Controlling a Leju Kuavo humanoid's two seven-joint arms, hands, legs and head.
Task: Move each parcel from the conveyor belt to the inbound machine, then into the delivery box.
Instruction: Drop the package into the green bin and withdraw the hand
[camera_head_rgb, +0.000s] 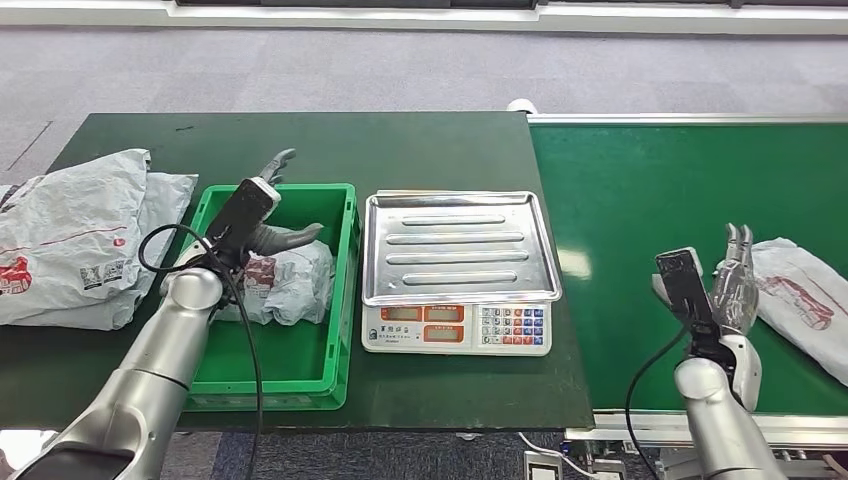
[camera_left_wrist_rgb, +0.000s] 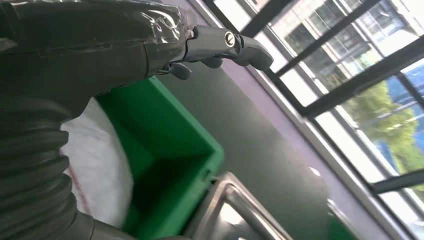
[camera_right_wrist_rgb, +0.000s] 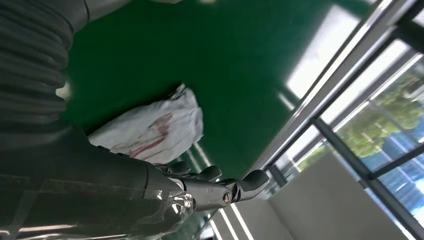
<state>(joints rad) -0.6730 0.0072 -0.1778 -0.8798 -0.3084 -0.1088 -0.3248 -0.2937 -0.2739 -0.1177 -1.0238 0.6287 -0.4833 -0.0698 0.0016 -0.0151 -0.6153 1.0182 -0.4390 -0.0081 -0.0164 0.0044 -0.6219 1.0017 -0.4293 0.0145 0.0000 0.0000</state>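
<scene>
Bright, even light — windows overexposed

A dark green worktop is seen in front of a grey carpeted floor. Large windows with dark frames are seen past the worktop, and green trees are glimpsed through the glass.

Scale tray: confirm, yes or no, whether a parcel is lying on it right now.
No, the head view shows the scale tray bare, while one parcel lies in the green bin and another on the conveyor belt.
</scene>
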